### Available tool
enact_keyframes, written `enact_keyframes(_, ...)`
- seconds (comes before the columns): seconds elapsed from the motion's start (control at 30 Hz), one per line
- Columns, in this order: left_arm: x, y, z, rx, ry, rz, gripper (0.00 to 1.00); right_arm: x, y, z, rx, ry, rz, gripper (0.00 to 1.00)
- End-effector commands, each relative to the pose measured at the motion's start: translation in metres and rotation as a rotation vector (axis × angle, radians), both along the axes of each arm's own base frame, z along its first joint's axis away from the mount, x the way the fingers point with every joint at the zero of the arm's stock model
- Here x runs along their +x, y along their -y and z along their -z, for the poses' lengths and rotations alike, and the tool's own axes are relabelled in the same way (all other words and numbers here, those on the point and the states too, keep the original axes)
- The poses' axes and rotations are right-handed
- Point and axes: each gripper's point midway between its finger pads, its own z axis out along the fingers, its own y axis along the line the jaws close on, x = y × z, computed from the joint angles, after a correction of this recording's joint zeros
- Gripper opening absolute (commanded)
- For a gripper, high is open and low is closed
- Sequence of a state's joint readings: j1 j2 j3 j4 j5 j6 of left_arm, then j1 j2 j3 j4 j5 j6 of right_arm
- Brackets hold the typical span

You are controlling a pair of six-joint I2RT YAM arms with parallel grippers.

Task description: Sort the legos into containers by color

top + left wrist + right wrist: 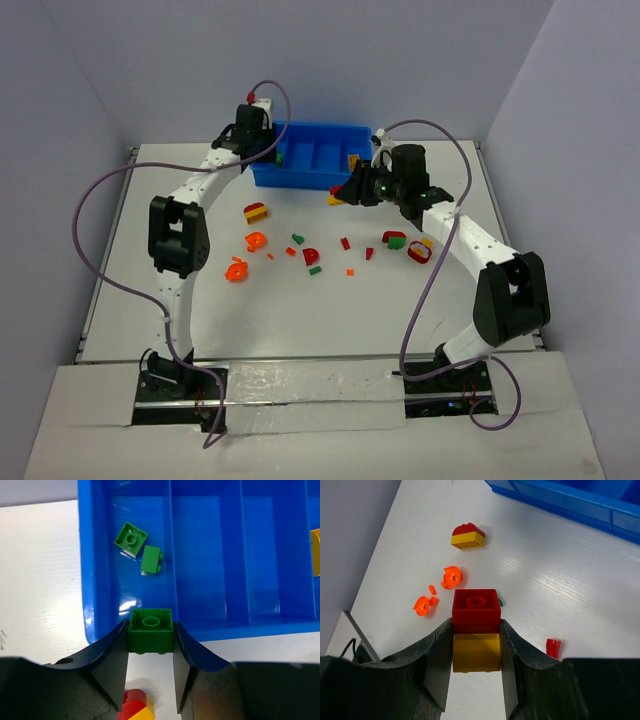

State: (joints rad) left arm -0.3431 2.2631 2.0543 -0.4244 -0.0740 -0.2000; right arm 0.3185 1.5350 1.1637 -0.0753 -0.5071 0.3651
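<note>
Tray: blue tray (300, 181), 4 compartments, far side of table (300, 330).
Sorted so far: 2 green pieces (131, 539) in leftmost compartment; 1 yellow piece (315, 552) at far right.
L gripper (150, 636): clamped on green block (150, 622), at near wall of the green compartment.
R gripper (476, 630): clamped on red block (476, 607) stacked on yellow block (476, 652), above table.
Left to do: red-yellow dome (256, 211), orange curved pieces (256, 240), small reds and greens lie loose.
Progress: early, approx.; most pieces unsorted.

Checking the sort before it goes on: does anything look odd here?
Yes. The right gripper holds a red brick stuck on a yellow brick: two colours joined, awkward for sorting by colour.
</note>
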Motion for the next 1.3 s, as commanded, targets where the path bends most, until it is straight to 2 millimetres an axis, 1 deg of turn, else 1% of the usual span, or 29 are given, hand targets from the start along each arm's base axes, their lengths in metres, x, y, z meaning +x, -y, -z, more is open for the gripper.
enact_keyframes(0.0, 0.010, 0.013, -0.009, -0.031, 0.043, 0.058, 0.03, -0.004, 0.005, -0.017, 0.004, 0.062, -0.012, 0.00)
enact_keyframes(0.17, 0.018, 0.008, -0.003, -0.009, 0.065, 0.028, 0.08, -0.003, 0.005, -0.016, 0.003, 0.059, -0.010, 0.00)
enact_keyframes(0.3, 0.026, 0.004, -0.003, 0.013, 0.090, 0.004, 0.10, -0.002, 0.005, -0.015, 0.001, 0.057, -0.009, 0.00)
enact_keyframes(0.37, 0.029, 0.002, -0.001, 0.027, 0.098, -0.004, 0.13, 0.000, 0.006, -0.015, 0.000, 0.057, -0.007, 0.00)
enact_keyframes(0.4, 0.030, 0.000, 0.000, 0.034, 0.099, -0.012, 0.20, 0.000, 0.006, -0.015, -0.001, 0.058, -0.006, 0.00)
enact_keyframes(0.47, 0.031, -0.001, 0.003, 0.049, 0.096, -0.017, 0.36, 0.001, 0.006, -0.014, -0.002, 0.056, -0.006, 0.00)
enact_keyframes(0.53, 0.030, -0.003, 0.010, 0.060, 0.080, -0.020, 0.46, 0.002, 0.005, -0.016, -0.003, 0.060, -0.006, 0.00)
enact_keyframes(0.67, 0.025, -0.003, 0.019, 0.071, 0.046, -0.011, 0.48, 0.004, 0.005, -0.017, -0.002, 0.063, -0.006, 0.00)
enact_keyframes(0.8, 0.018, -0.001, 0.024, 0.062, 0.021, -0.003, 0.51, 0.005, 0.005, -0.018, -0.001, 0.063, -0.004, 0.00)
enact_keyframes(0.97, 0.009, 0.001, 0.022, 0.053, 0.005, -0.004, 0.54, 0.006, 0.004, -0.019, 0.001, 0.067, -0.005, 0.00)
enact_keyframes(1.1, 0.003, 0.004, 0.019, 0.036, -0.006, -0.003, 0.63, 0.006, 0.004, -0.021, 0.002, 0.069, -0.005, 0.00)
enact_keyframes(1.27, -0.004, 0.008, 0.013, 0.010, -0.021, 0.003, 0.65, 0.007, 0.003, -0.021, 0.004, 0.072, -0.005, 0.00)
